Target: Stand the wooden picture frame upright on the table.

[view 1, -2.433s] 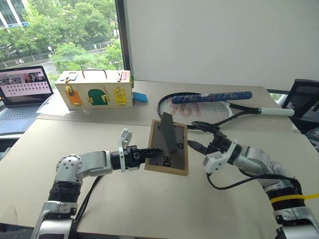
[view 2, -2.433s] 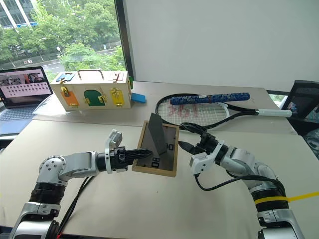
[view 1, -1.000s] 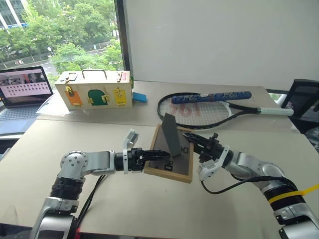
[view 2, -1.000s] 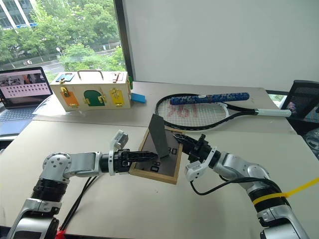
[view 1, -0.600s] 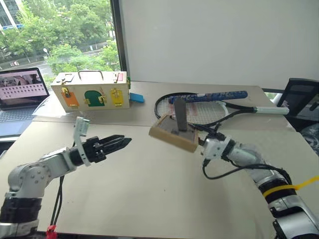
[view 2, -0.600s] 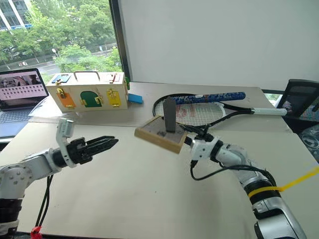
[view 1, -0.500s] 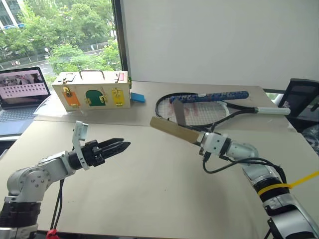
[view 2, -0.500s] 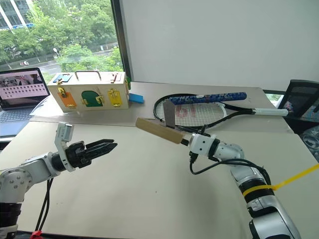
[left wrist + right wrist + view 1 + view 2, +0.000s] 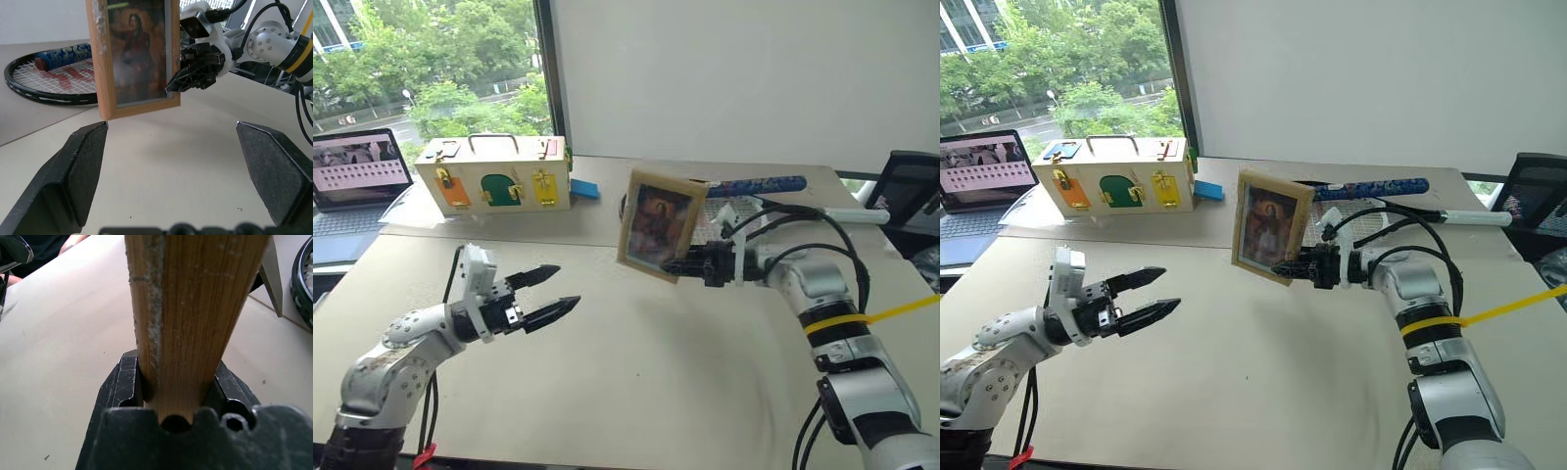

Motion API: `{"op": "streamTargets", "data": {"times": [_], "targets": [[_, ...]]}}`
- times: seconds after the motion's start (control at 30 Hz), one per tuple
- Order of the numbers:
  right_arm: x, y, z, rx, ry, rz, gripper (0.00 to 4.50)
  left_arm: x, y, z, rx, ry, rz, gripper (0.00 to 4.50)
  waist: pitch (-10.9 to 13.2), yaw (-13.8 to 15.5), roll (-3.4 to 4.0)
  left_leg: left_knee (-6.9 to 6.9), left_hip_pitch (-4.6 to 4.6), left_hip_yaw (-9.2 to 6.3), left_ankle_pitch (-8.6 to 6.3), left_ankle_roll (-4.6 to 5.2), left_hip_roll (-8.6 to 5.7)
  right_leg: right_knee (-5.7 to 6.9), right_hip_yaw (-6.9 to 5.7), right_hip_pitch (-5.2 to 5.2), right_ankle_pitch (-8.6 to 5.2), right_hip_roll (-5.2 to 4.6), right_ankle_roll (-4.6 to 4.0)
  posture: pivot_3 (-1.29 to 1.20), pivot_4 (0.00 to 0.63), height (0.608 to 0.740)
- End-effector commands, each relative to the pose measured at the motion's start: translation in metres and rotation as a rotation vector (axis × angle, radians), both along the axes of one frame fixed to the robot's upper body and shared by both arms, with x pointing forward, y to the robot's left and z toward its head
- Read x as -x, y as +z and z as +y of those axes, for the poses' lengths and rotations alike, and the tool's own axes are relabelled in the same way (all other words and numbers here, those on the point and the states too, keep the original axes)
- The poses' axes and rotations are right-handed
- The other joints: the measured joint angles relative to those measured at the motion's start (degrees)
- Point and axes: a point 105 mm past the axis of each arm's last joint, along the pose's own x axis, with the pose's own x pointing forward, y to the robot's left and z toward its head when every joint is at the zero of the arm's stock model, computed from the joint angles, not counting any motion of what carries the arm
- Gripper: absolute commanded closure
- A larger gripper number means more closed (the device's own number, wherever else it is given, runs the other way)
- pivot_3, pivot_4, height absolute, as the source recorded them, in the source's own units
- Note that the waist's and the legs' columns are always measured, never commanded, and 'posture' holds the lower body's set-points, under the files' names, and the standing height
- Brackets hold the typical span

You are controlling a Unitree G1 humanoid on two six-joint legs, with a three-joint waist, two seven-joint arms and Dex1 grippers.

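The wooden picture frame (image 9: 658, 223) hangs upright in the air over the table (image 9: 636, 392), leaning a little, with its colourful portrait turned toward me. My right gripper (image 9: 680, 264) is shut on its lower right edge. In the right wrist view the black fingers (image 9: 124, 382) clamp the light wood edge (image 9: 195, 308), and the grey stand (image 9: 271, 274) juts out behind it. My left gripper (image 9: 566, 284) hovers open to the left, well apart from the frame, with nothing between its fingers (image 9: 83, 166). Its wrist view looks at the frame (image 9: 137, 58) and the right gripper (image 9: 178, 83).
A wooden box with coloured doors (image 9: 494, 176) and a laptop (image 9: 362, 171) stand at the back left, with a small blue object (image 9: 587, 189) beside the box. A tennis racket (image 9: 754, 196) lies behind the frame. A black chair (image 9: 911, 186) stands at the far right.
The right gripper has taken the frame over from the left gripper and rolled it from back-up to upright, portrait toward me. The left gripper has drawn away from the frame to the left.
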Motion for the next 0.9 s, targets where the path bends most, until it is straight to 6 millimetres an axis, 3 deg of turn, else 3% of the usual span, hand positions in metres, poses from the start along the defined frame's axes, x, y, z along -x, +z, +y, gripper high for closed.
{"op": "streamTargets", "data": {"times": [0.03,0.33,0.57,0.7,0.9], "targets": [[0.005,0.004,0.007,-0.038,0.045,0.0,3.28,0.005,0.02,0.011,-0.03,0.005,-0.074,0.0,0.01,-0.15,-0.01,0.0,0.0,0.0,0.0,0.0,0.0,0.0,-0.01,0.0,0.0,0.0,0.0,0.0,0.15,0.72],[0.01,-0.043,0.009,-0.038,0.093,0.167,3.28,0.005,0.015,0.01,-0.074,-0.016,-0.024,0.0,0.01,-0.62,-0.01,0.06,0.03,0.0,0.0,0.0,0.01,0.05,-0.01,0.02,-0.01,0.0,0.02,0.0,0.15,0.72],[0.026,-0.059,0.01,-0.079,0.167,0.291,3.28,0.005,0.014,0.011,-0.076,-0.021,-0.007,0.0,0.01,-0.66,-0.01,0.09,0.08,0.0,0.0,0.0,0.01,0.08,-0.02,0.06,-0.01,0.0,0.02,0.0,0.15,0.72],[0.034,-0.069,0.012,-0.05,0.179,0.288,3.28,0.005,0.014,0.012,-0.079,-0.02,-0.005,0.0,0.0,-0.62,-0.02,0.05,0.08,-0.01,0.0,0.0,0.01,0.08,-0.03,0.05,-0.01,0.0,0.03,0.0,0.15,0.72],[0.048,-0.084,0.02,0.13,0.208,0.136,3.28,0.002,0.013,0.011,-0.081,-0.019,-0.009,0.0,-0.02,-0.79,-0.02,0.04,0.08,-0.01,-0.01,0.0,0.02,0.08,-0.05,0.05,-0.02,0.0,0.03,0.0,0.15,0.72]]}}
